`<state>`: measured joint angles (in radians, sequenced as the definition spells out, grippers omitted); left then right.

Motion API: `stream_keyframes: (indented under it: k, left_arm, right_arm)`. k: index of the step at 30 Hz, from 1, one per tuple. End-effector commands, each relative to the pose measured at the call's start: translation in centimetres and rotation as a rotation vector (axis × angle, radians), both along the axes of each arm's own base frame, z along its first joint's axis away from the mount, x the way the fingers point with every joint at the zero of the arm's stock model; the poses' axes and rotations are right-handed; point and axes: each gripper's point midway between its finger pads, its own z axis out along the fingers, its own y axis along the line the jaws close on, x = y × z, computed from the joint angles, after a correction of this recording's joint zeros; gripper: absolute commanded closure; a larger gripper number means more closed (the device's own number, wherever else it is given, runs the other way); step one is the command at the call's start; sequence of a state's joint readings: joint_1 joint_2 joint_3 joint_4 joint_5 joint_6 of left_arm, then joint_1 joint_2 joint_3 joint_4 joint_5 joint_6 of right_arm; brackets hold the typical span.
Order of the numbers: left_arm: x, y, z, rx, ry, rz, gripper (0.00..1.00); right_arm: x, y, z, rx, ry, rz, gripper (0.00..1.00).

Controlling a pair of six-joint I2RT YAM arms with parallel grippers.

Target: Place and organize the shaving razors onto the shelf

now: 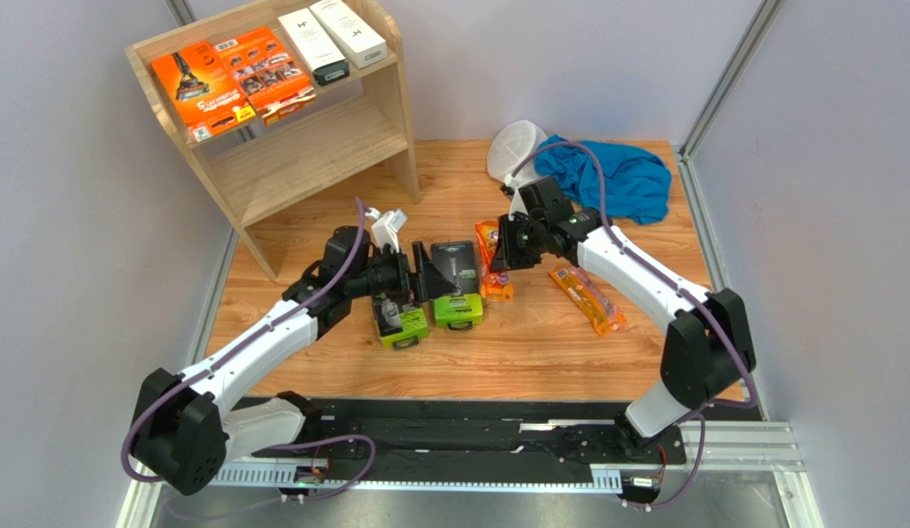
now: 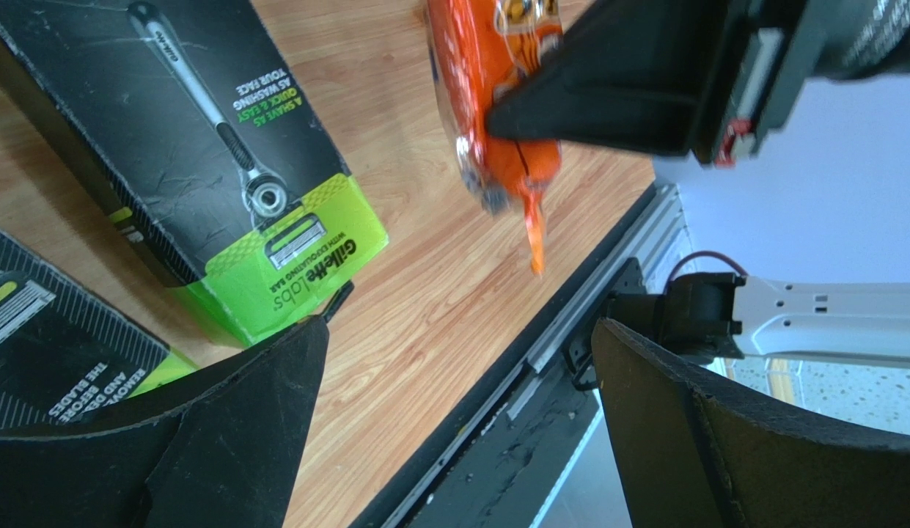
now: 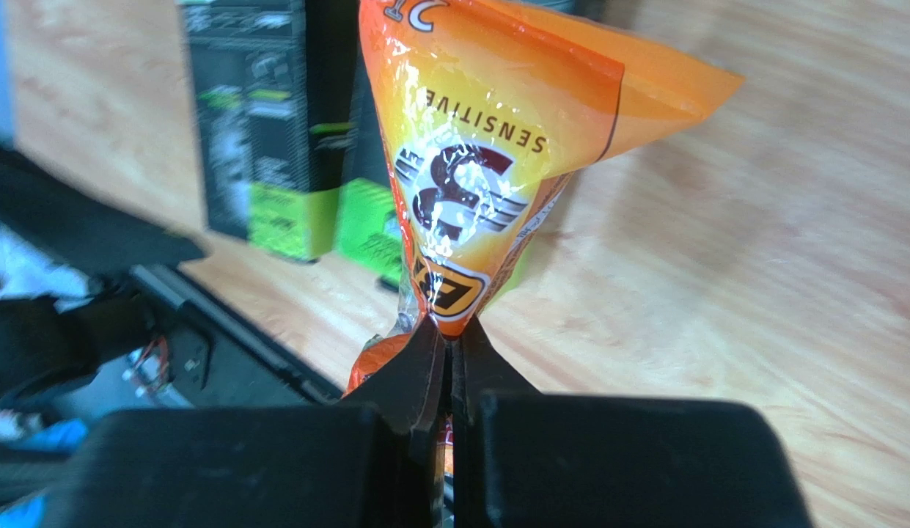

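The light-wood shelf [image 1: 305, 154] stands at the back left. Its top tier holds two flat orange packs [image 1: 233, 77] and two white boxes [image 1: 332, 39]; its lower tier is bare. Two black-and-lime packs [image 1: 457, 286] [image 1: 399, 325] lie on the table; they also show in the left wrist view [image 2: 206, 143] [image 2: 40, 352]. My left gripper [image 1: 426, 273] [image 2: 459, 330] is open and empty right beside them. My right gripper [image 1: 501, 251] [image 3: 450, 336] is shut on a small orange packet [image 1: 490, 262] [image 3: 481, 165] [image 2: 492, 99], which hangs just above the table. A second small orange packet [image 1: 587, 299] lies to the right.
A blue cloth [image 1: 602, 176] and a white mesh cap [image 1: 514, 149] lie at the back right, behind my right arm. Grey walls close in the table on the left, back and right. A black rail [image 2: 558, 330] runs along the near edge.
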<state>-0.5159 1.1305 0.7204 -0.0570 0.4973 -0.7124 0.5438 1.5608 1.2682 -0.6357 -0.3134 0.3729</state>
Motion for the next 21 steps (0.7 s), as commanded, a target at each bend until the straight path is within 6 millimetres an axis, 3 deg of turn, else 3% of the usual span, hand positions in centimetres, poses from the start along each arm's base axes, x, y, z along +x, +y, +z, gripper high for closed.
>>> stream_keyframes:
  k: [1, 8, 13, 14, 21]
  left_arm:
    - [0.7, -1.1, 2.1, -0.095, -0.041, -0.004, 0.01]
    - [1.1, -1.6, 3.1, -0.155, -0.041, 0.015, 0.01]
    - [1.2, -1.5, 3.4, -0.170, -0.050, 0.027, 0.02]
    - [1.1, -1.5, 3.3, -0.172, -0.047, 0.025, 0.03]
    - [0.9, -1.9, 3.8, -0.202, -0.055, -0.003, 0.27]
  right_arm:
    - [-3.0, 2.6, 2.9, 0.120, -0.031, 0.100, 1.00]
    - [-7.4, 5.2, 4.8, 0.180, -0.051, 0.196, 1.00]
    - [-9.2, 5.7, 5.7, 0.222, -0.037, 0.201, 1.00]
    - [-9.4, 6.0, 6.7, 0.261, -0.059, 0.212, 1.00]
    - [-10.9, 6.4, 7.6, 0.322, -0.040, 0.242, 0.98]
